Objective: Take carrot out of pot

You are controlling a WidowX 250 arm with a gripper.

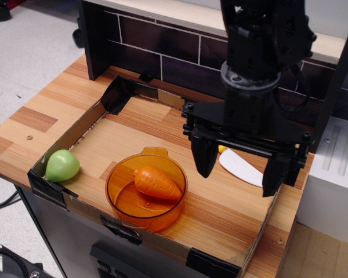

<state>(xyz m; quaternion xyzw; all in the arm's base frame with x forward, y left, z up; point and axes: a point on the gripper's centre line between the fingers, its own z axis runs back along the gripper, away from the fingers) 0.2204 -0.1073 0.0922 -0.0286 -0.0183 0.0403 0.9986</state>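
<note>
I am looking down at a wooden, plank-patterned surface [40, 107] on which a shallow cardboard tray [81, 124] with black tape at its corners sits. Near the tray's front edge stands a round, shallow, translucent orange plastic pot [123, 204] with a small tab handle on the far side of its rim. Inside the pot lies a small, stubby orange plastic toy carrot [157, 183] with shallow grooves, its blunt end toward the left and its tapered end toward the right, leaning against the pot's right inner wall. To the left of the pot, well apart from it, a smooth light green pear-shaped toy [62, 165] rests in the tray's front left corner, touching the cardboard wall. To the right of the pot hangs a black robot gripper [240, 171] on a bulky black arm, its jaws spread wide apart and holding nothing; the left jaw tip is just beside the pot's right rim, above the surface, and the right one is near the tray's right wall. Between and behind the jaws lies a flat white object with a yellow end [239, 166], partly hidden by the gripper. Behind the tray rises a dark brown tiled backsplash panel [156, 43].
</note>
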